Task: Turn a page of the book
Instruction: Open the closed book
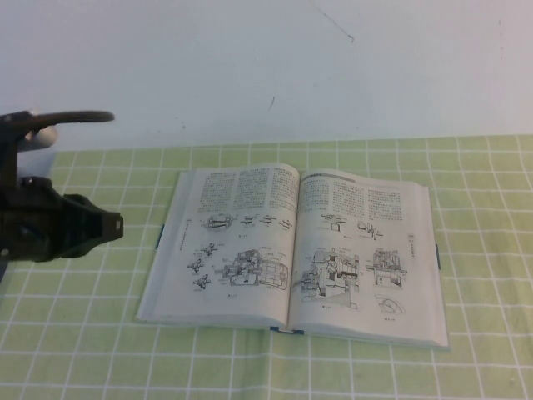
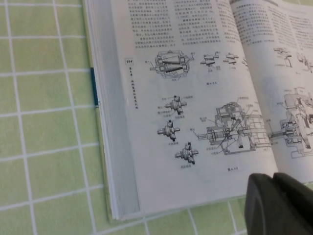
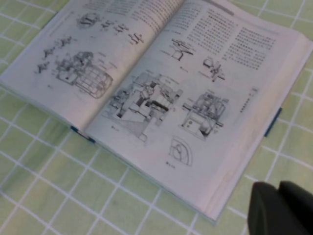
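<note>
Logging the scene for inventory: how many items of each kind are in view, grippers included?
Books: 1, the book lying open on the checked cloth.
Grippers: 2, left gripper beside the book's left edge, right gripper near its right corner.
Cloths: 1.
Total: 4.

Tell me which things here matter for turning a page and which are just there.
For the job:
- the book, lying open
- the page, flat on its right side
- left end effector, left of the book
- right end effector, near the book's right edge

Just there:
- green checked tablecloth

Book (image 2: pixel 195 107) open flat on green checked cloth (image 2: pixel 44 122); left gripper (image 2: pixel 279 205) beside near page edge.
</note>
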You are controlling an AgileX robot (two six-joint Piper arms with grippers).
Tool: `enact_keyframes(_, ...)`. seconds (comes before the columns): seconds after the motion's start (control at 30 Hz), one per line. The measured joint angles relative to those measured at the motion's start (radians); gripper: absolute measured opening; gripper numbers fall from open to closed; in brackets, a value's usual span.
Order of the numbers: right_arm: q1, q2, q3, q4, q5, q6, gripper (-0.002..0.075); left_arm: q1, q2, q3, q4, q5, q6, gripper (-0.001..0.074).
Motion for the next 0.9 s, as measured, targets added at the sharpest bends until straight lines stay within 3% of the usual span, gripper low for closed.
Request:
enact_keyframes(0.1,0.0,0.08,-0.039,0.06,0.004,-0.039,0.0092,0.0,0.097,-0.064,-0.002,0.006,0.023,-0.0004)
enact_keyframes(0.2,0.0,0.204,-0.108,0.129,0.024,-0.101,0.0255,-0.015,0.162,-0.093,-0.006,-0.031,0.046,-0.0004)
enact_keyframes(0.3,0.0,0.313,-0.163,0.162,0.032,-0.144,0.035,-0.05,0.216,-0.097,-0.011,-0.065,0.05,-0.0004)
enact_keyframes(0.6,0.0,0.615,-0.275,0.231,0.06,-0.183,0.0387,-0.24,0.355,-0.097,-0.045,-0.261,0.058,-0.0004)
enact_keyframes(0.9,0.035,0.802,-0.288,0.317,0.056,-0.244,0.0387,-0.26,0.535,-0.099,-0.049,-0.355,0.063,-0.0004)
